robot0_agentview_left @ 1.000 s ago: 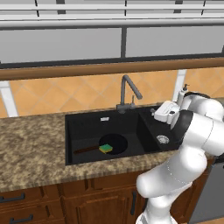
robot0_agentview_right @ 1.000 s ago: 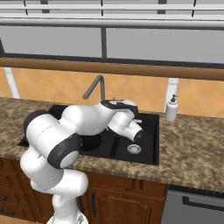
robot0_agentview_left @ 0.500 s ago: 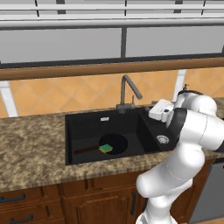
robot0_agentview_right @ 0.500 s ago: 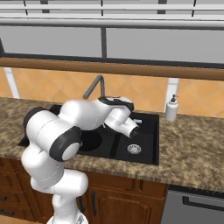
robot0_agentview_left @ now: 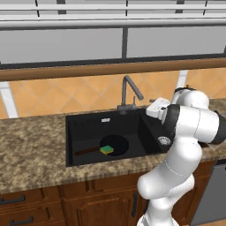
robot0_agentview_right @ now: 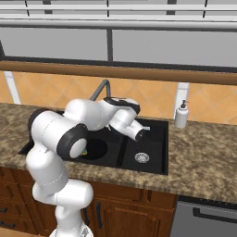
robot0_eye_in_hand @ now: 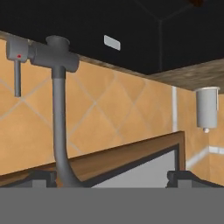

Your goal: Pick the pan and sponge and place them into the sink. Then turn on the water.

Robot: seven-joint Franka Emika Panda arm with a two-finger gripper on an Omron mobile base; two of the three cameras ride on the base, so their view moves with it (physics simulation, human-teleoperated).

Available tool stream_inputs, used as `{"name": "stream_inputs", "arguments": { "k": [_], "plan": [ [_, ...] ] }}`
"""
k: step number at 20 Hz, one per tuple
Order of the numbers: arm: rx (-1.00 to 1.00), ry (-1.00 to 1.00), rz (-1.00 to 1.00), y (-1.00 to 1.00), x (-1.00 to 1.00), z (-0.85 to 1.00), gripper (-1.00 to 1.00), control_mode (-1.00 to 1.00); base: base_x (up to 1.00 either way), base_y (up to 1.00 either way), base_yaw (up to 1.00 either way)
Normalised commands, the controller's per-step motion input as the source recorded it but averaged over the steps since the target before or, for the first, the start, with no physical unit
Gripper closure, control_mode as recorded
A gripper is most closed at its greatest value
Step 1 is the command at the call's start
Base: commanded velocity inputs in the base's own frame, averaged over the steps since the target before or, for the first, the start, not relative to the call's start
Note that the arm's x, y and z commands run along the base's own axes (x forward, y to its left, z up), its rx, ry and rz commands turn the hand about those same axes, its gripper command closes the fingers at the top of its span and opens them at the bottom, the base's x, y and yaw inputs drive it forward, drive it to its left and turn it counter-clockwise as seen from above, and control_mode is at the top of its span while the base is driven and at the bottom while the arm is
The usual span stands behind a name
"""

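I am looking at a black double-basin sink [robot0_agentview_left: 84,128] set into a speckled stone bench [robot0_agentview_left: 31,150] under a tiled wall. The black pan [robot0_agentview_left: 114,145] is lying in the large basin, its thin brown handle pointing left, and the green sponge [robot0_agentview_left: 106,150] is sitting on it. My white arm is reaching over the smaller basin, with the tool [robot0_agentview_right: 141,134] hanging above the silver drain [robot0_agentview_right: 141,157]; its fingers are standing wide apart, holding nothing. In the hand view, rolled upside down, the grey gooseneck faucet [robot0_eye_in_hand: 59,109] is filling the left side, its side lever [robot0_eye_in_hand: 16,70] beside it, apparently untouched. No water is running. A white soap dispenser [robot0_agentview_right: 181,114] is standing on the bench right of the sink.
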Motion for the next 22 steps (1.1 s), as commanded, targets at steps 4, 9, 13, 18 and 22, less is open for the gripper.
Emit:
{"name": "stream_inputs", "arguments": {
  "k": [4, 9, 13, 18, 22],
  "plan": [
    [0.0, 0.0, 0.01, 0.0, 0.27, -0.23, -1.0, -1.0, 0.0, 0.0, 0.0],
    [0.0, 0.0, 0.01, 0.0, 0.34, -0.25, -1.0, -1.0, 0.0, 0.0, 0.0],
    [0.0, 0.0, 0.02, 0.0, 0.44, -0.11, -1.0, -1.0, 0.0, 0.0, 0.0],
    [0.0, 0.0, 0.03, 0.0, 0.42, -0.01, -1.0, -1.0, 0.0, 0.0, 0.0],
    [0.0, 0.0, 0.03, 0.0, 0.4, -0.07, -1.0, -1.0, 0.0, 0.0, 0.0]
  ]
}}
